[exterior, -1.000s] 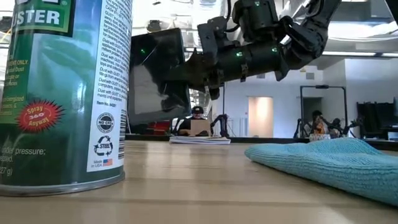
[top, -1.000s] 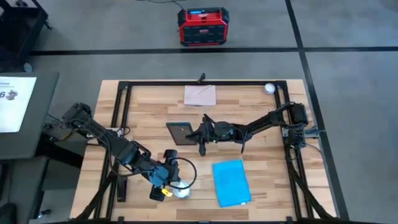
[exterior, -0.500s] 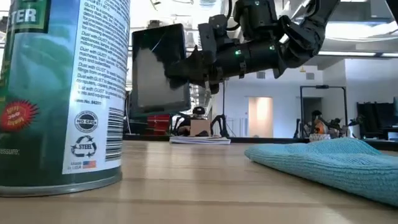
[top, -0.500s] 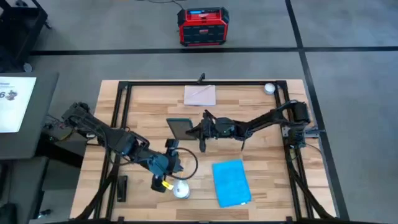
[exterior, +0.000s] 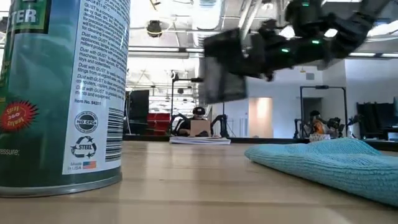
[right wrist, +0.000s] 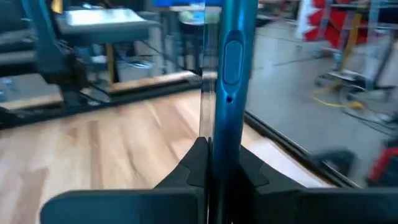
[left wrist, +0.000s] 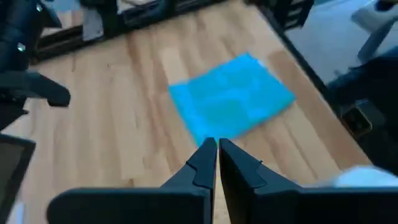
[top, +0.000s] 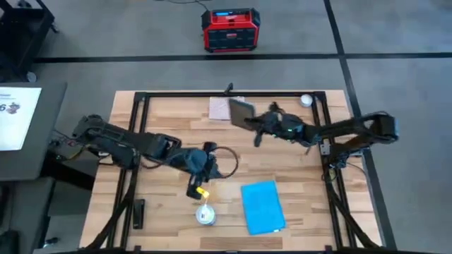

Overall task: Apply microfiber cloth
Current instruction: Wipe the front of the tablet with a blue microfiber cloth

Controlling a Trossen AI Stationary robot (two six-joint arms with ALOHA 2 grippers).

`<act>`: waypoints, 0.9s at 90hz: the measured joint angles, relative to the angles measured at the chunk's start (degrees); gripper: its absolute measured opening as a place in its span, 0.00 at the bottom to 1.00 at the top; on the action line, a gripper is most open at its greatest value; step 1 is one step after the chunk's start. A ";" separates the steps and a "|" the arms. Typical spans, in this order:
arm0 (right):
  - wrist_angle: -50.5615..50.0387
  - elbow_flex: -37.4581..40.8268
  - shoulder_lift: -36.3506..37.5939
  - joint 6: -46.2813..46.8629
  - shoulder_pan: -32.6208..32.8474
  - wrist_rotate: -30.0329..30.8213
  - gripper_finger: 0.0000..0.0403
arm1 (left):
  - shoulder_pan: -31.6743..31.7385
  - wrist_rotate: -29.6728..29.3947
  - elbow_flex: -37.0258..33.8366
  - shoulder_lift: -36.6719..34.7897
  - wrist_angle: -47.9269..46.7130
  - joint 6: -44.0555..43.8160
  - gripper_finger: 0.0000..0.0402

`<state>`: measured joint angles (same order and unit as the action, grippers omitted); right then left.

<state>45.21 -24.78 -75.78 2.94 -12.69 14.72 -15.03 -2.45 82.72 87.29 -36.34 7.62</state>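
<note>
High view: right end effector [top: 256, 124] has carried the tablet [top: 241, 111] from mid-tabletop toward the far edge; it now hangs over the beige sheet [top: 220, 108], still pinched at one edge. Left end effector [top: 201, 167] has left the spray can [top: 205, 215], which stands alone near the front edge, and sits nearer the middle. Microfiber cloth [top: 262, 206] has not moved: flat, front right of centre, just beside the can, touched by neither arm. Judgement: the can step looks finished and the cloth is next. Open wood lies between the left end effector and the cloth; the black frame rail [top: 332, 152] bounds the right side.

Low view: the tablet [exterior: 222, 79] is higher and further right than half a second ago, tilted and well clear of the tabletop [exterior: 205, 180]. The can [exterior: 62, 93] fills the near left; the cloth [exterior: 336, 163] lies low on the right with its folded edge facing the gap between them.

Left wrist view: fingers [left wrist: 205, 163] pressed together, holding nothing. The cloth [left wrist: 231, 101] is straight ahead with bare wood around it, one corner nearest the tabletop edge. Fingers would need to spread before a pick.

Right wrist view: fingers [right wrist: 198, 163] clamp the tablet [right wrist: 229, 68] edge-on and upright. Tabletop edge and frame rail run close beyond it; little spare room on that side.
</note>
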 joint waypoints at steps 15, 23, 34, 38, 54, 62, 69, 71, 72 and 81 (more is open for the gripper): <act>-0.50 8.11 6.81 3.33 0.87 4.01 0.03 | 3.26 2.72 0.07 5.33 6.53 4.36 0.00; -0.64 10.68 8.55 4.82 1.85 6.09 0.03 | 4.00 4.52 1.74 9.38 8.03 6.94 0.00; -1.57 12.12 9.66 6.05 3.34 7.76 0.03 | 4.29 5.22 6.44 15.50 6.85 9.94 0.00; -1.77 12.31 9.87 6.07 3.79 7.78 0.03 | 4.29 5.21 8.46 17.81 5.72 11.22 0.00; -1.75 12.29 9.90 6.07 4.52 7.78 0.03 | 4.54 8.14 15.29 25.35 0.31 12.97 0.00; -1.72 12.29 9.90 6.07 4.52 7.87 0.03 | 5.05 9.92 16.51 26.50 0.12 13.53 0.00; -1.95 12.29 9.90 5.77 4.63 7.77 0.03 | 5.40 9.92 16.60 27.13 1.28 14.91 0.00; -2.16 12.28 9.90 5.65 4.74 7.76 0.03 | 5.43 9.89 16.61 27.28 1.51 15.02 0.00; -2.28 12.28 9.90 5.54 4.79 7.77 0.03 | 5.44 9.90 16.61 27.34 1.47 15.04 0.00; -3.45 12.29 9.87 4.76 4.91 7.69 0.03 | 5.43 10.01 16.62 28.43 2.61 14.82 0.03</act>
<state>41.76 -12.49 -65.91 7.70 -7.78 22.42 -9.60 7.56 99.34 115.72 -33.73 22.44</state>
